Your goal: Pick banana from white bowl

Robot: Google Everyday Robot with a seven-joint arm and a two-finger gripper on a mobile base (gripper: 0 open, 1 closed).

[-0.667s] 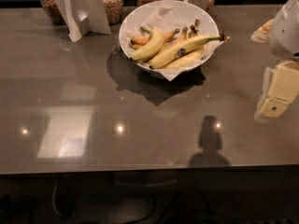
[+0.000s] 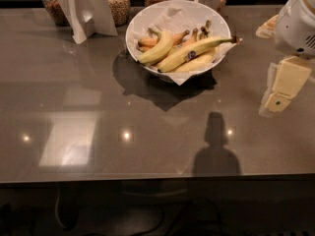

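The white bowl (image 2: 147, 21), lined with crumpled white paper, sits at the back centre of the grey table. The long, nearly straight yellow banana (image 2: 197, 52) lies across it, with a dark mark mid-body and its dark stem tip at the right rim. A shorter curved greenish banana (image 2: 156, 48) lies to its left, and small orange-brown bananas (image 2: 157, 39) lie behind. My gripper (image 2: 276, 96) hangs at the right edge of the view, to the right of the bowl and apart from it, with nothing seen in it.
Glass jars of grain (image 2: 118, 3) and white card stands (image 2: 86, 9) line the back edge. A yellowish finger of my gripper shows at the back right. The table's front edge (image 2: 147, 180) runs across the lower part of the view.
The view has not shifted, and the bowl still sits in the same place. The gripper stays at the right edge.
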